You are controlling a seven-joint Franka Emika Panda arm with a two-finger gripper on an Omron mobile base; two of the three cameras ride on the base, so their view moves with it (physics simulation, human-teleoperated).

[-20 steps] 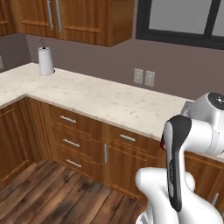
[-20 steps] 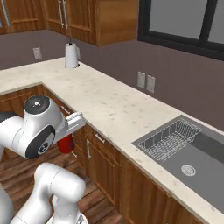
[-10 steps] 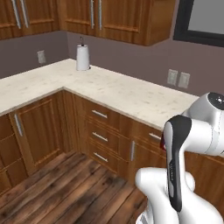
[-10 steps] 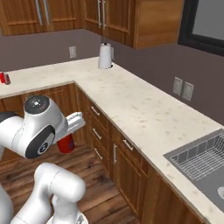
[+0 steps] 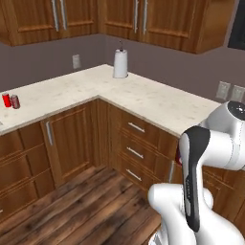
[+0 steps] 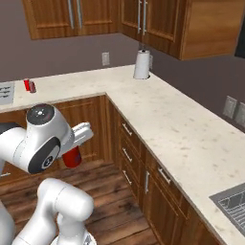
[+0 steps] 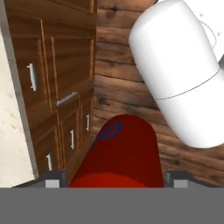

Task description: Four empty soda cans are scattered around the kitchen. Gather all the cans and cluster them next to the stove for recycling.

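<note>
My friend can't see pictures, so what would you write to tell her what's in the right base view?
A white robot arm holds a red cylindrical soda can in its jaws, low in front of brown wooden cabinets. A pale speckled L-shaped counter carries a white paper towel roll in the corner and two small cans at the far left.

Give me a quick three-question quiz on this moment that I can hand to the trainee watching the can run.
1. True or false: the fingers are shut on a red soda can.
2. How many more cans stand together at the far left end of the counter?
A. none
B. two
C. four
3. Fill in: the white upright roll in the counter's corner is a ______.

Key:
1. True; the red can sits between the fingers in the hand view.
2. B; one red can and one darker can stand side by side.
3. paper towel roll.
</note>
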